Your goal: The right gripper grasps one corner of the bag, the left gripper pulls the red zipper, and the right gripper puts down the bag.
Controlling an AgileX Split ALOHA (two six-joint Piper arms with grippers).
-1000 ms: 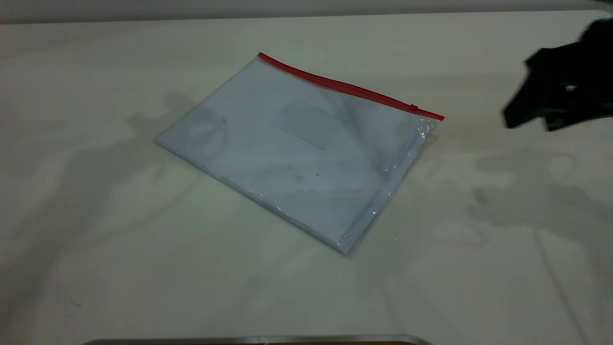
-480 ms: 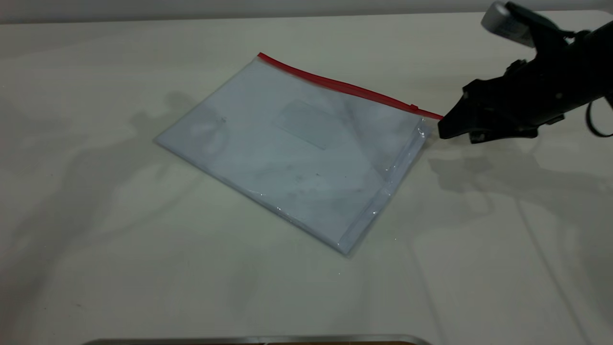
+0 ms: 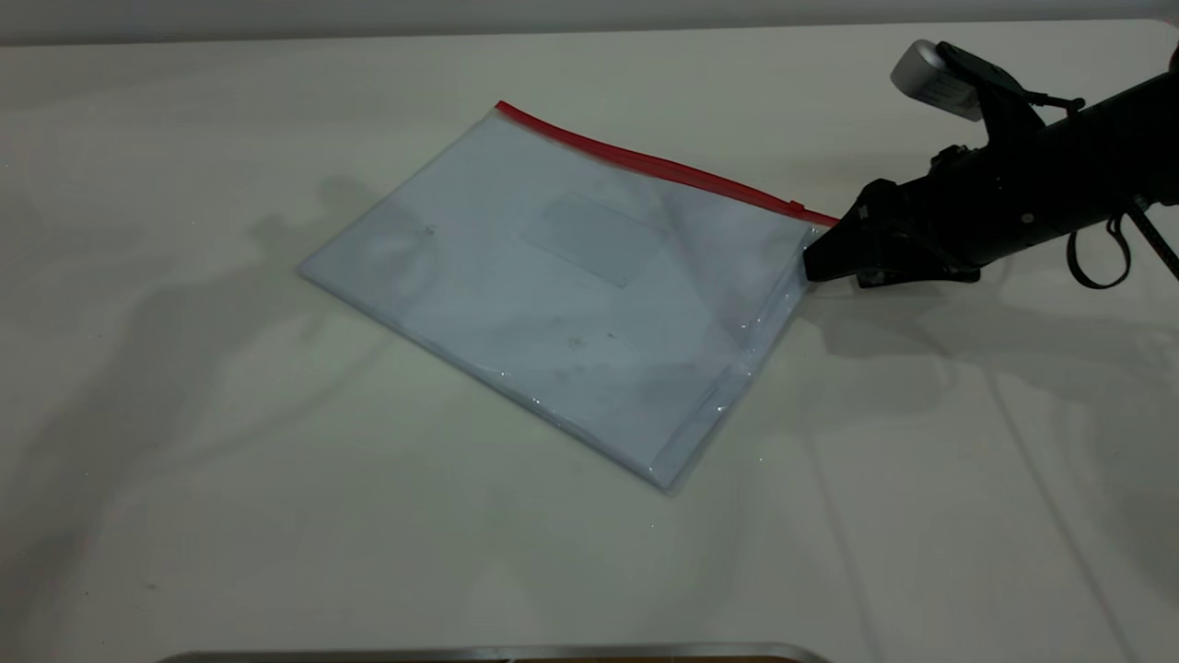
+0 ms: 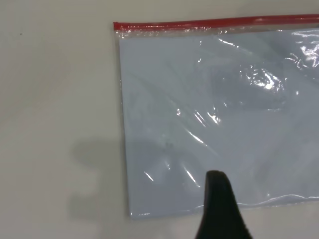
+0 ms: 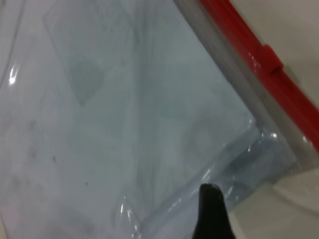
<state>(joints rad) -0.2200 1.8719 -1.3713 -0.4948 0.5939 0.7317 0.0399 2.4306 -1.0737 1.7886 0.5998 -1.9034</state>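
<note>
A pale off-white table [image 3: 276, 516] fills the exterior view, mottled with soft grey shadows toward nine o'clock. A thin metallic strip [image 3: 497, 652] edges the frame at six o'clock.

Clear bag [image 3: 553, 295], red zipper [image 3: 663, 166], black right pincer [image 3: 815, 262].

Clear bag [image 3: 571, 295] lies flat, white paper inside, small clear pocket on its face. Red zipper [image 3: 645, 164] runs along its far long edge, slider tab near the crinkled corner [image 3: 815, 241].
</note>
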